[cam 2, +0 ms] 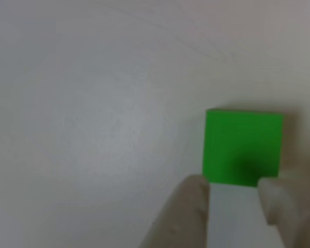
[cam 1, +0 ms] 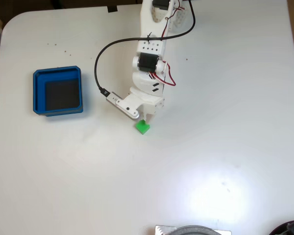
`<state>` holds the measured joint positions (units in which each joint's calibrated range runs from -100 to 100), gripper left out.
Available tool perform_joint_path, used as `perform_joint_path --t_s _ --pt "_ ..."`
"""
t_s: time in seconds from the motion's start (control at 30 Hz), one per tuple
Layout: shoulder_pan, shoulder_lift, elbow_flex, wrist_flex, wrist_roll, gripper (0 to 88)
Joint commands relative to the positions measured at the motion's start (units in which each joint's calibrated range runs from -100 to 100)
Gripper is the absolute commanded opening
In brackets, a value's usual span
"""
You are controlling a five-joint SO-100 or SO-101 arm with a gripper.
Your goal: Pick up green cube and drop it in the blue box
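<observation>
- Up close, in the other view, the green cube (cam 2: 243,147) sits flat on the white bench (cam 2: 93,103). It is a bit blurry, but its top face looks plain and square.
- Two pale fingertips (cam 2: 188,206) poke in from the bottom of that view, one at each lower corner of the cube. There is a gap between them narrower than the cube.
- So the jaws are only slightly apart and not squeezing anything. I think they have to open wider so the cube can slip in between them.
- In the fixed view, the gripper (cam 1: 148,119) points down at the cube (cam 1: 142,127), just beside it on the far side. The cube is on the bench near the middle, not lifted.
- The white arm (cam 1: 149,58) reaches in from the top edge. A black cable (cam 1: 96,68) loops out to the left of it.
- The blue box (cam 1: 58,91) waits well apart from the cube, off to the left in the fixed view. Its dark floor has nothing in it. The cube has to go there next, I think.
- The bench is white and smooth, with a few tiny dark specks and a bright shine of light low on the right.
- A round grey thing (cam 1: 193,230) peeks in at the bottom edge. I cannot tell what it is.
</observation>
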<state>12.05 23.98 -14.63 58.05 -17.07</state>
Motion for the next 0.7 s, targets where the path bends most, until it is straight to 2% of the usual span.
perform_joint_path --t_s 0.0,0.13,0.4,0.67 --pt "-0.4 -0.7 -3.3 0.0 -0.2 4.2" --pt "-0.4 -0.7 -3.3 0.0 -0.2 7.5" --pt "-0.4 -0.7 -3.4 -0.1 -0.2 21.4" --pt "-0.4 -0.7 -3.4 -0.1 -0.2 23.4"
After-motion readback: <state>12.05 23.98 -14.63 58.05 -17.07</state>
